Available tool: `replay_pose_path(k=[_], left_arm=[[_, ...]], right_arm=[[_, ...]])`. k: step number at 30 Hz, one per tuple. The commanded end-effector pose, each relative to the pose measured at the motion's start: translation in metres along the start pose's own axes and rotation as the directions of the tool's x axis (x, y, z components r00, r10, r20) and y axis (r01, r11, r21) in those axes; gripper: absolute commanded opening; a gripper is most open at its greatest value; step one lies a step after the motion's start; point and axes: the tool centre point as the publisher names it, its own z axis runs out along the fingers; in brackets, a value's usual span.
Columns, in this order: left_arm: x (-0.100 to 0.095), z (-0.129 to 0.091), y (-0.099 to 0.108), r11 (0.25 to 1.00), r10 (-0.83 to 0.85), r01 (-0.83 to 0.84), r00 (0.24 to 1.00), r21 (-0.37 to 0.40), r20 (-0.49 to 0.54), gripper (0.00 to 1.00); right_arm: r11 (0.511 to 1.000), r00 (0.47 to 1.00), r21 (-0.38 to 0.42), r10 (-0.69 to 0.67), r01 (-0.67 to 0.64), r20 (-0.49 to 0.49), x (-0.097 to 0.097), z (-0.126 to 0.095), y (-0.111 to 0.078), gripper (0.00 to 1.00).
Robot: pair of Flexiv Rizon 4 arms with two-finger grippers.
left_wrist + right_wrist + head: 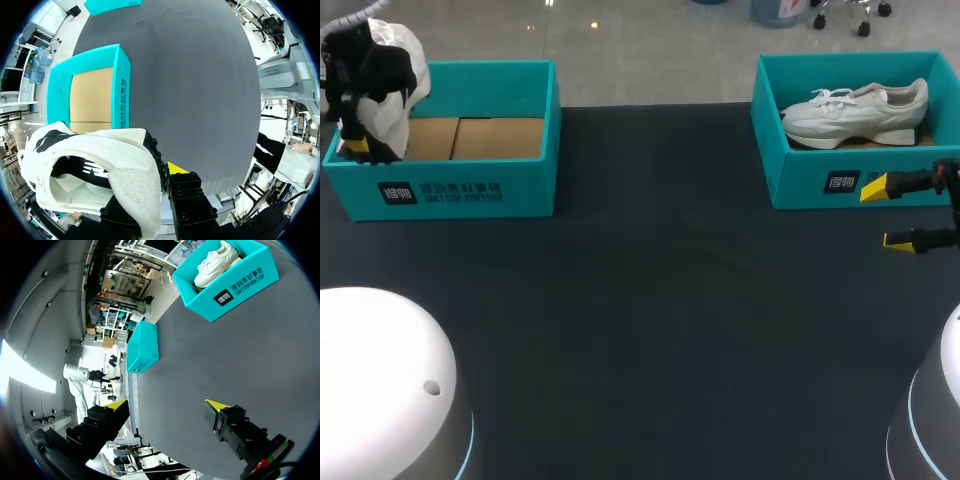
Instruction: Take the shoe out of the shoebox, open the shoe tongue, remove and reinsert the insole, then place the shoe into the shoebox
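- Left gripper [358,145]: clamping a white-and-black shoe [405,55] by the edge of its opening, holding it over the outer wall of the left shoebox [470,190].
- Risk: the soft edge may be slipping, and the shoe could drop outside the box.
- Left wrist view alone is showing the shoe's open mouth.
- Right shoebox [800,185]: containing a white sneaker [855,112].
- Right gripper [890,214]: hanging in front of the right shoebox, fingers apart, gripping nothing.

Head camera is looking down from behind onto the tabletop [650,330] — both wrist cameras are sharing it, looking from nearer.
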Motion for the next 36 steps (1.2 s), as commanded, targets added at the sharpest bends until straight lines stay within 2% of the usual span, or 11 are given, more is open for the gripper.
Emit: replay_pose_path(k=[1, 15, 20, 28, 36], left_arm=[[-0.005, 0.003, 0.015, 1.000, -0.004, 0.004, 1.000, -0.017, 0.011, 0.00], [-0.030, 0.022, 0.066, 0.997, -0.033, 0.035, 0.999, -0.062, 0.036, 0.00], [-0.045, 0.028, 0.079, 0.997, -0.042, 0.043, 0.999, -0.057, 0.021, 0.00], [-0.073, 0.030, 0.077, 0.998, -0.028, 0.030, 0.999, -0.052, 0.042, 0.00], [-0.100, 0.044, 0.067, 0.998, -0.043, 0.045, 0.998, -0.041, 0.046, 0.00]], right_arm=[[1.000, 1.000, -0.001, 0.001, -0.001, 0.003, 0.000, 0.000, -0.001, 1.00], [1.000, 1.000, -0.001, 0.001, -0.001, 0.003, 0.000, 0.000, -0.001, 1.00], [1.000, 1.000, -0.001, 0.001, -0.001, 0.003, 0.000, 0.000, -0.001, 1.00], [1.000, 1.000, -0.001, 0.001, -0.001, 0.003, 0.000, 0.000, -0.001, 1.00], [1.000, 1.000, -0.001, 0.001, -0.001, 0.003, 0.000, 0.000, -0.001, 1.00]])
